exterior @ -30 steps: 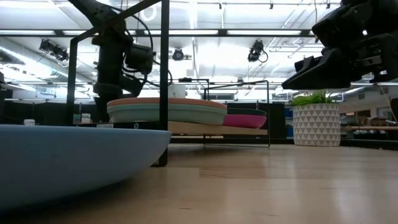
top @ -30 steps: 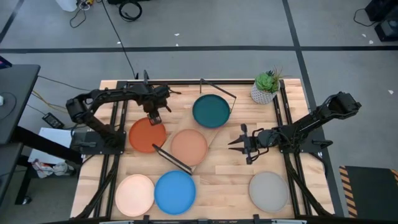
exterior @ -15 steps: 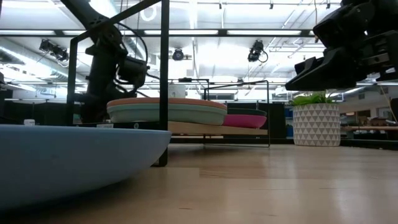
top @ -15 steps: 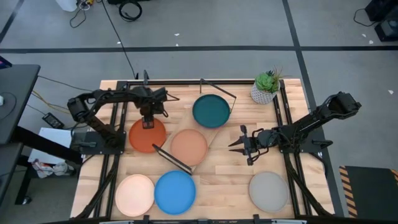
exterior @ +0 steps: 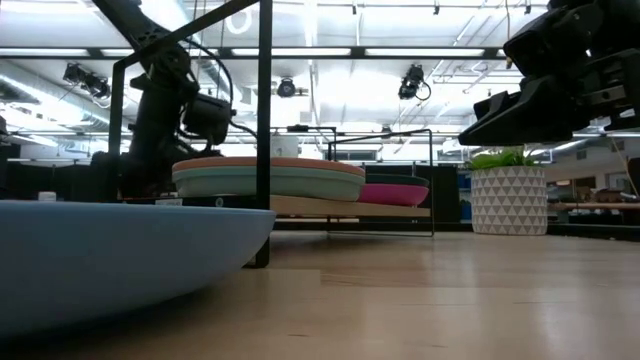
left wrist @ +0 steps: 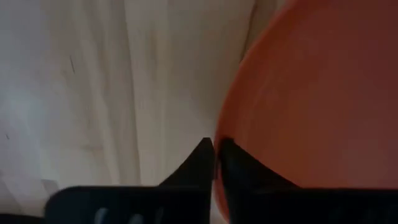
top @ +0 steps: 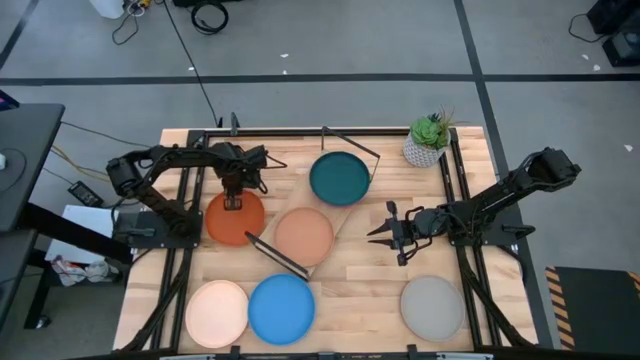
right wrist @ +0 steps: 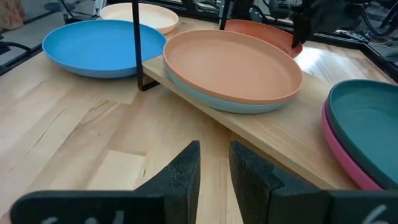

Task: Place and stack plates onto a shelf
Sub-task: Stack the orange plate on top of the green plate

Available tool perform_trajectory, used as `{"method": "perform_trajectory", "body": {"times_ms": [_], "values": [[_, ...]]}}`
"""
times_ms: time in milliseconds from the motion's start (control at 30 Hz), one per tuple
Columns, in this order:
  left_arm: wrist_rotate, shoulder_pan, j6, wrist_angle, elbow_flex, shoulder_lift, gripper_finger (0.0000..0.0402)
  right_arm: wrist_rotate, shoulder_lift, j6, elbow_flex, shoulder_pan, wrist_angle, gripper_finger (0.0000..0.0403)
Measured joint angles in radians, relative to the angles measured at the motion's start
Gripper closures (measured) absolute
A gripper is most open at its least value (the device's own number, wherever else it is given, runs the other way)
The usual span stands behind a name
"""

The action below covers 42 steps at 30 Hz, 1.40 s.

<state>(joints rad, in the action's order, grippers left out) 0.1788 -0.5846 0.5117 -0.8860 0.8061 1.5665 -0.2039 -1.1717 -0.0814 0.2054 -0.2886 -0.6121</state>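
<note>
The orange-red plate (top: 238, 222) lies on the table at the left, and my left gripper (top: 233, 201) is shut on its far rim. The shelf (top: 337, 212) stands slantwise mid-table. It carries the terracotta plate (top: 303, 236) on the pale blue plate (right wrist: 205, 93), and the teal plate (top: 340, 178) on the magenta plate (right wrist: 339, 146). The cream plate (top: 216, 312), the bright blue plate (top: 281, 308) and the grey plate (top: 432, 306) lie near the front edge. My right gripper (top: 378, 232) hovers right of the shelf, empty, its fingers a little apart (right wrist: 214, 163). My left gripper pinches the orange-red plate's rim (left wrist: 225, 124) at the plate's far side. One finger (left wrist: 249, 182) is inside the plate and the other (left wrist: 191, 173) is outside it. The fingers point down from above. The plate lies flat on the table.
A potted plant (top: 428, 140) stands at the far right corner. Black frame rails (top: 458, 190) run along the table's left and right sides. Bare wood shows between the shelf and the grey plate. In the low view the bright blue plate (exterior: 120, 260) fills the near left.
My left gripper has gone toward the table's left and near edges and down, from just above the orange-red plate's far-right rim to its far rim. The plate has stayed where it was.
</note>
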Motion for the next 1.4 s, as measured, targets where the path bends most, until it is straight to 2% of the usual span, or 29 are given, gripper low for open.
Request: {"method": "perform_trajectory", "body": {"times_ms": [200,433,533,633,733,833,900,1133,1233,1400], "values": [[0.04,-0.026,-0.035,-0.142,0.149,0.006,0.0387,-0.001,0.0,0.009,0.0,0.0,0.0,0.0312],[0.045,-0.078,-0.157,-0.432,0.471,0.006,0.0389,-0.001,0.0,0.011,0.0,0.0,0.001,0.0312],[-0.022,-0.095,-0.235,-0.535,0.626,0.006,0.0389,-0.001,0.0,0.011,0.0,0.0,0.003,0.0312],[-0.123,-0.11,-0.392,-0.565,0.751,0.004,0.0389,-0.001,0.0,0.011,0.0,0.0,0.006,0.0312],[-0.18,-0.112,-0.63,-0.514,0.83,0.004,0.0389,-0.001,0.0,0.011,0.0,0.0,0.007,0.0312],[-0.197,-0.084,-0.874,-0.433,0.841,0.004,0.0386,-0.001,0.0,0.01,0.0,0.0,0.007,0.0312],[-0.198,-0.047,-0.972,-0.365,0.841,0.008,0.038,-0.002,0.0,0.007,0.0,0.0,0.007,0.0312],[-0.213,0.126,-1.047,-0.11,0.841,0.101,0.0386,-0.004,0.0,-0.007,0.0,0.0,0.002,0.0312],[-0.231,0.164,-1.051,-0.102,0.841,0.165,0.0386,-0.004,0.0,-0.011,0.0,0.0,0.001,0.0312],[-0.202,0.179,-1.046,-0.074,0.84,0.258,0.0384,-0.004,0.0,-0.02,0.0,0.0,-0.001,0.0312]]}}
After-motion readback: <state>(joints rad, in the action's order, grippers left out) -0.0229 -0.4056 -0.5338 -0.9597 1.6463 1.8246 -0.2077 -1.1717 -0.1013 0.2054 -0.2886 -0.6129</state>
